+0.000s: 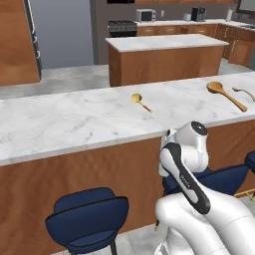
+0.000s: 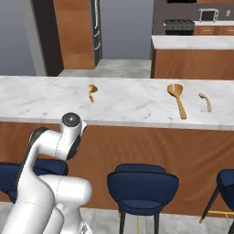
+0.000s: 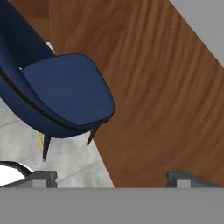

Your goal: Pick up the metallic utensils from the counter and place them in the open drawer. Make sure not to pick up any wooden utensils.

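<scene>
The long white marble counter (image 1: 74, 122) (image 2: 132, 107) carries a shiny gold spoon (image 1: 141, 102) (image 2: 92, 93) near its middle. Farther right lies a longer tan wooden spoon (image 1: 226, 94) (image 2: 177, 98), and beyond it a small curved utensil (image 1: 244, 92) (image 2: 205, 101) with a brownish handle. My arm is folded low in front of the counter, below its top. In the hand view my gripper (image 3: 111, 179) is open, its fingertips (image 3: 43, 177) wide apart with nothing between them, facing the counter's brown wooden base (image 3: 153, 100). The open drawer is out of view.
Blue stools (image 1: 87, 219) (image 2: 141, 187) (image 3: 61, 96) stand along the counter's near side, one close beside my hand. Behind the counter is a smaller marble-topped island (image 1: 164, 55) (image 2: 192, 55), with a stove (image 1: 122, 27) and a microwave (image 1: 145, 15) on the back wall.
</scene>
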Tool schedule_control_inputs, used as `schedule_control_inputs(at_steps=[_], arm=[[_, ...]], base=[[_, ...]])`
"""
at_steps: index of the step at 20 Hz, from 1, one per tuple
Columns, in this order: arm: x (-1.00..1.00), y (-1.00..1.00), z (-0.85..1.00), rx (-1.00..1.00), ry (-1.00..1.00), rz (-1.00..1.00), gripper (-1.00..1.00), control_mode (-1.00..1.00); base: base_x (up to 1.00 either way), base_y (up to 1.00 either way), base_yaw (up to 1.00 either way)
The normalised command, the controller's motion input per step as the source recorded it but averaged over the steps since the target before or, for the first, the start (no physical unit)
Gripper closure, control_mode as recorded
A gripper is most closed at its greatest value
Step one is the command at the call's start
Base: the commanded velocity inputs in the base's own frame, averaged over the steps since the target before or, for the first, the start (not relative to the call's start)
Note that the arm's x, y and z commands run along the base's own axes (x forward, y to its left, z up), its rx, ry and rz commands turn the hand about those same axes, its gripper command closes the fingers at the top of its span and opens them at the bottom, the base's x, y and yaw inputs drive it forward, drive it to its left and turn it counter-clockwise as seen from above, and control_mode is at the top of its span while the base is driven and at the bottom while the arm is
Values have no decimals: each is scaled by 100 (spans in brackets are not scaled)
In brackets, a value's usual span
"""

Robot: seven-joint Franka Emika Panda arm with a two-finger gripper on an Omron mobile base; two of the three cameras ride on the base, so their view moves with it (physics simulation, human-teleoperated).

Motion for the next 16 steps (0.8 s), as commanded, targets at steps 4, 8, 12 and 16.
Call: schedule_control_inputs(at_steps=[4,8,12,16], arm=[[0,0,0,0,0,0,-100,100],[-25,-12,0,0,-1,0,-100,-100],[-90,-34,41,5,-9,-11,-100,-100],[-60,-12,99,8,-20,-22,-100,-100]], base=[[30,1,0],[-31,-12,0],[0,0,0],[0,0,0]])
